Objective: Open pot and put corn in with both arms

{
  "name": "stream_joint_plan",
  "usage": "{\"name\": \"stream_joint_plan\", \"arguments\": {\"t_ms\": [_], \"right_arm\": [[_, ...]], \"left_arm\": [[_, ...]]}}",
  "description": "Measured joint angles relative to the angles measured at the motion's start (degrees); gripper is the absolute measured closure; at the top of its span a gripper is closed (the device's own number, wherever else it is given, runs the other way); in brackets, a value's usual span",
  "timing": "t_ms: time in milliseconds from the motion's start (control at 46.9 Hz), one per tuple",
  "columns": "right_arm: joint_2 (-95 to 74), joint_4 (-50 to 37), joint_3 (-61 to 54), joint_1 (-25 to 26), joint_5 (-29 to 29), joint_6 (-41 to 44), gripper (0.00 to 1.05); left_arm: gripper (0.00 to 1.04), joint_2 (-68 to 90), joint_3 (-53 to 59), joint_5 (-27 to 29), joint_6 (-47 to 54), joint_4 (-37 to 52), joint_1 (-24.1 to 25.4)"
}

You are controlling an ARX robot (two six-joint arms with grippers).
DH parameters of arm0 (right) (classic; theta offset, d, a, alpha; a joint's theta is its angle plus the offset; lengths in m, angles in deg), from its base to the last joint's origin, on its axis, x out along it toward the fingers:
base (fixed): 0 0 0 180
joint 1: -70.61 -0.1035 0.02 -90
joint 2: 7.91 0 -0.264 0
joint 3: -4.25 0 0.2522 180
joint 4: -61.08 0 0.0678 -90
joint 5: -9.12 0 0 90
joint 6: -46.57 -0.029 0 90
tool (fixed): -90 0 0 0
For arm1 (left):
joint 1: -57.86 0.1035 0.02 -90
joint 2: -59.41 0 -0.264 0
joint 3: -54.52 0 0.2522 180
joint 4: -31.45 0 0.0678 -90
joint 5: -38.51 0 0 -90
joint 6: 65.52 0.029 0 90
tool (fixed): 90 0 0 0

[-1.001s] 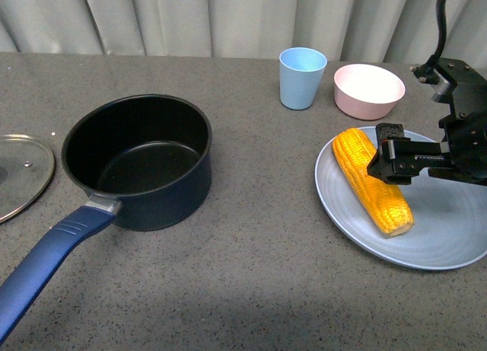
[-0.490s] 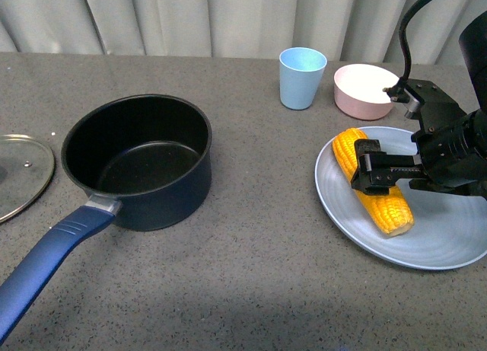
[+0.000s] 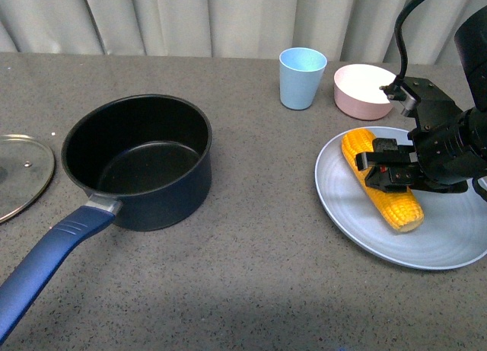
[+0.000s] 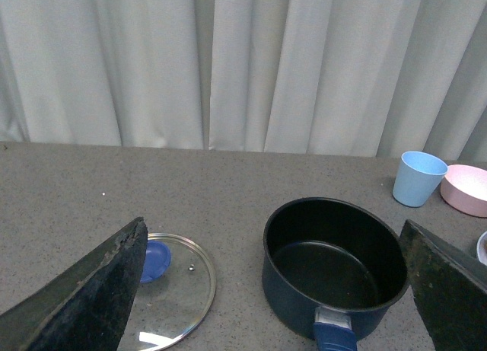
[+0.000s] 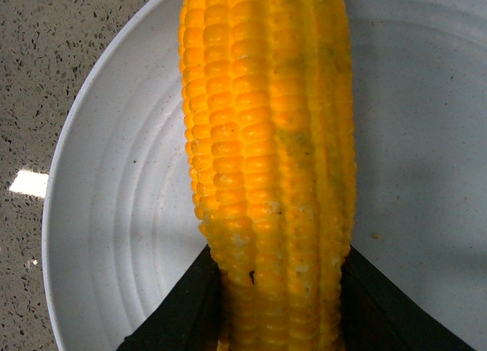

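1. Corn (image 3: 382, 180) lies on the blue-grey plate (image 3: 342, 206), mid-cob between the right claw's (image 3: 386, 168) fingers.
2. Right claw is clamped on the corn, its fingers (image 5: 183, 313) pressing both sides.
3. Pink bowl (image 3: 368, 90) is just beyond that claw, with the light-blue cup (image 3: 302, 77) beyond it and to its left.
4. Pot (image 3: 144, 176) is well to the claw's left, open, handle toward the robot.
5. Glass lid (image 3: 23, 172) lies flat on the tabletop (image 3: 259, 237), further left of the pot.
6. Left claw (image 4: 274, 305) is spread wide, on the robot's side of the pot and lid, touching neither.

Grey speckled table (image 3: 259, 282) bearing navy pot (image 3: 179, 189), glass lid (image 3: 23, 176), blue cup (image 3: 302, 81), pink bowl (image 3: 368, 96), pale plate (image 3: 354, 214).
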Motion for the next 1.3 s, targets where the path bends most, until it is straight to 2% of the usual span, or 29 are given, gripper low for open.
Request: {"name": "stream_joint_plan", "arguments": {"t_ms": [149, 256, 383, 554, 831, 1023, 1299], "right_arm": [[2.8, -0.3, -1.2, -0.2, -2.6, 0.0, 0.81], [8.2, -0.8, -2.0, -2.0, -5.6, 1.2, 0.85], [12.7, 0.1, 1.2, -7.4, -10.7, 3.1, 0.88], [10.1, 2.4, 9.3, -14.4, -13.7, 2.3, 0.9], [2.3, 7.1, 21.9, -21.0, -13.4, -0.4, 0.91], [-2.3, 9.5, 26.1, -24.5, -13.3, -1.8, 0.91], [-7.9, 10.4, 30.5, -25.6, -12.2, -2.6, 0.91]], "left_arm": [[0.07, 0.0, 0.0, 0.0, 0.0, 0.0, 0.0], [0.07, 0.0, 0.0, 0.0, 0.0, 0.0, 0.0], [0.07, 0.0, 0.0, 0.0, 0.0, 0.0, 0.0], [0.07, 0.0, 0.0, 0.0, 0.0, 0.0, 0.0], [0.07, 0.0, 0.0, 0.0, 0.0, 0.0, 0.0], [0.07, 0.0, 0.0, 0.0, 0.0, 0.0, 0.0], [0.07, 0.0, 0.0, 0.0, 0.0, 0.0, 0.0]]}}
